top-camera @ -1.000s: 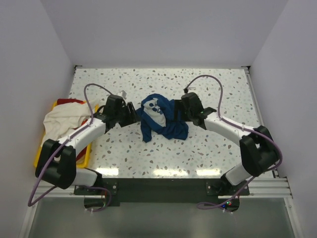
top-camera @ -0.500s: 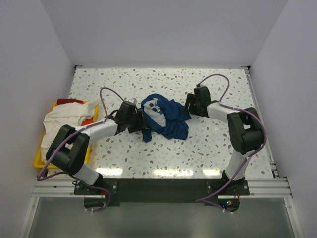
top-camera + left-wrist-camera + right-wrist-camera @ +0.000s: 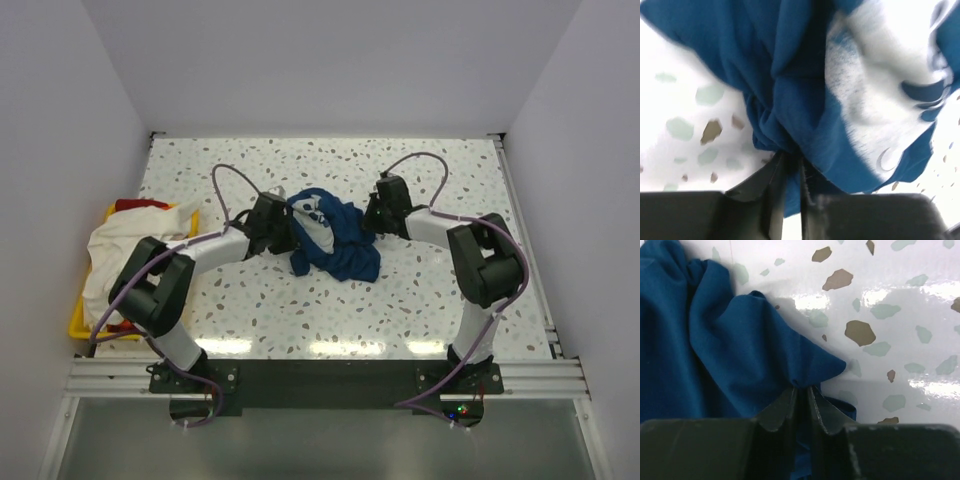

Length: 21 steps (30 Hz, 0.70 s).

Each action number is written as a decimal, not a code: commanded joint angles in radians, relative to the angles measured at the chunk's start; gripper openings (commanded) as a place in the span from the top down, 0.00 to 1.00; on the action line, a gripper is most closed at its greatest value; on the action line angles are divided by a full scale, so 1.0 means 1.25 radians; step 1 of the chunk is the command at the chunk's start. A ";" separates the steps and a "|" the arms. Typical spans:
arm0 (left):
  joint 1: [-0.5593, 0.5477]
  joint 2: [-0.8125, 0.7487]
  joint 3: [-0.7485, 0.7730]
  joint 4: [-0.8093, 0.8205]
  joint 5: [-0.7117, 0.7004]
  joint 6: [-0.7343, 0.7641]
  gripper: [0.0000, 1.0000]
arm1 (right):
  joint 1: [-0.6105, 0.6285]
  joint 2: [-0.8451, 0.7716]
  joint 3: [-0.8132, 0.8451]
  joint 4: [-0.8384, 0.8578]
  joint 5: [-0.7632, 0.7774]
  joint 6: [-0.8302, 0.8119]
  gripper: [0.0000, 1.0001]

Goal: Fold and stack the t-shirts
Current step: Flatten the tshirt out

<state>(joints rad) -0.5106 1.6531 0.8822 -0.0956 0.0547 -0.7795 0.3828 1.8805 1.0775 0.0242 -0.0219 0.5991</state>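
Observation:
A navy blue t-shirt with a white print lies crumpled mid-table. My left gripper is at its left edge, shut on a bunch of the blue cloth just below the white print. My right gripper is at the shirt's right edge, shut on a pinched fold of the navy t-shirt. More t-shirts lie in a pile at the far left: a cream-white one over a red one.
A yellow bin at the table's left edge holds the pile of other shirts. The speckled tabletop is walled by white panels at left, back and right. Purple cables loop above both arms.
Both arms reached farther in toward the navy t-shirt, and both grippers went from open to shut on its left and right edges. The shirt's edges are bunched slightly.

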 commanded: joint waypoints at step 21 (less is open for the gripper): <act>0.168 -0.130 0.581 -0.223 -0.244 0.194 1.00 | -0.006 -0.408 0.412 -0.356 0.263 -0.160 1.00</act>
<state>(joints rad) -0.3012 1.5990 1.5002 -0.3683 -0.1604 -0.6220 0.3786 1.4284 1.5295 -0.3653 0.2325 0.4664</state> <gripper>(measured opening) 0.028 0.027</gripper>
